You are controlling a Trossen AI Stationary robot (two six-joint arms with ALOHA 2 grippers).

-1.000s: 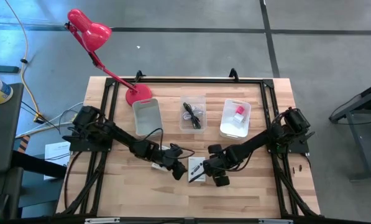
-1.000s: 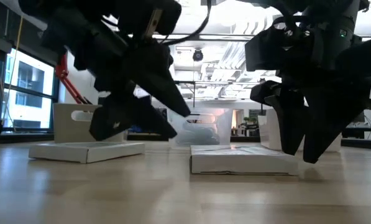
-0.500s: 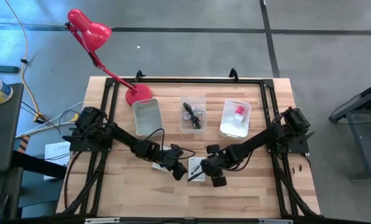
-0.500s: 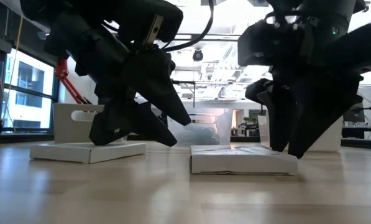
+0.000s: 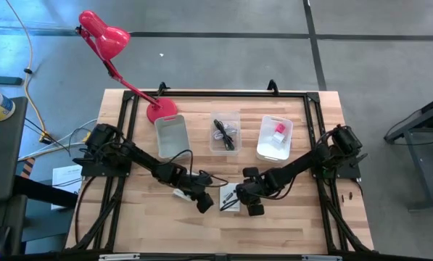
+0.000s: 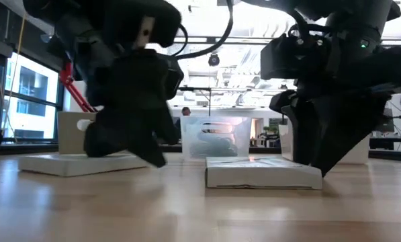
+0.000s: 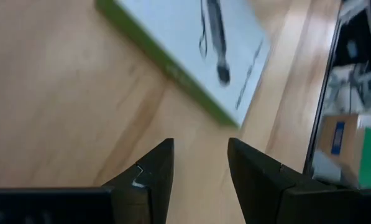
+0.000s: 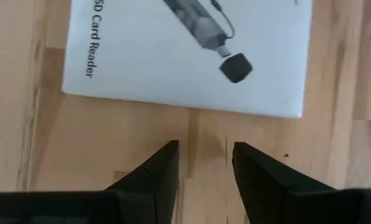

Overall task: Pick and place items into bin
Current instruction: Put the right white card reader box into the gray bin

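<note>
On the wooden counter (image 5: 289, 217) two flat white boxes lie side by side near the front middle. The right claw (image 5: 254, 208) hangs low just beside the card-reader box (image 5: 230, 197), on that box's right edge; in the right wrist view its two dark fingers (image 8: 153, 175) stand a little apart over bare wood, with nothing between them, and the box (image 8: 191, 56), printed "SD Card Reader" with a picture of a small dark dongle, lies just ahead of the tips. The left claw (image 5: 203, 204) is down between the two boxes. Its fingers (image 7: 149, 177) too are parted with only wood between them, and the card-reader box (image 7: 191, 53), showing a green side edge, lies ahead of them. The second white box (image 5: 181, 193) lies mostly under the left arm, beside its wrist; in the low view it rests flat on the counter (image 6: 66, 163) behind the dark claw (image 6: 150, 151).

Along the back of the counter stand three bins in a row. The left white bin (image 5: 172, 135) shows nothing inside. The clear middle bin (image 5: 225, 131) holds a coiled black cable (image 5: 224, 133). The right white bin (image 5: 275, 138) holds a small pink cube (image 5: 279, 128). A red desk lamp (image 5: 104, 36) stands by its round base at the back left corner, its head reaching out beyond the counter.
</note>
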